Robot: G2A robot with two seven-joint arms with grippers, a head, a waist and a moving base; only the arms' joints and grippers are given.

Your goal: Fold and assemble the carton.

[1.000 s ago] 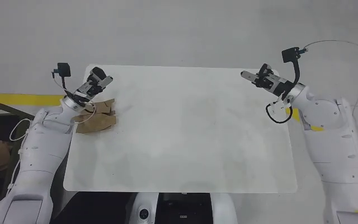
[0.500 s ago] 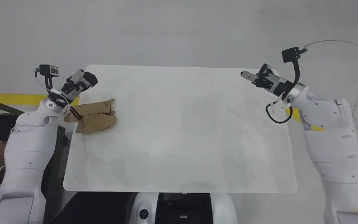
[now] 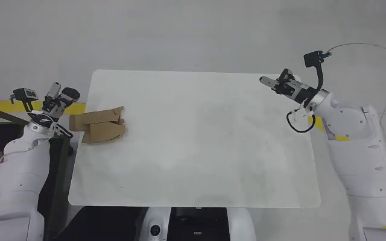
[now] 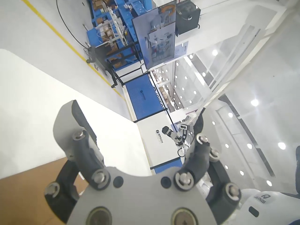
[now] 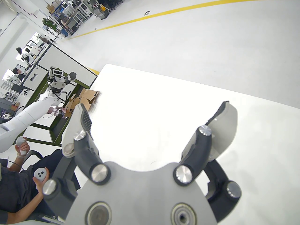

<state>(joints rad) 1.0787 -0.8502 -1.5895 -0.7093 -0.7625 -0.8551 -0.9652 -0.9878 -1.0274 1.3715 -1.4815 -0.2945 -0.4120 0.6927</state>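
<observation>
Top view, starting close: got a white table (image 3: 199, 156) with the carton (image 3: 99, 125) lying flat near its 9 o'clock edge. Flattened brown cardboard, small flaps poking out toward 3 o'clock. Can't tell how many layers are stacked there.

Moving out past that same 9 o'clock edge, near the carton but not touching it: left gripper (image 3: 63, 92), hanging off the side of the table. Checked the left wrist view and yep, claw spread wide, with brown cardboard showing behind one finger.

Farthest out, around 2 o'clock over the table's far right corner: right gripper (image 3: 272, 79). Claw wide apart too, going by its own wrist view, and well apart from the carton.
</observation>
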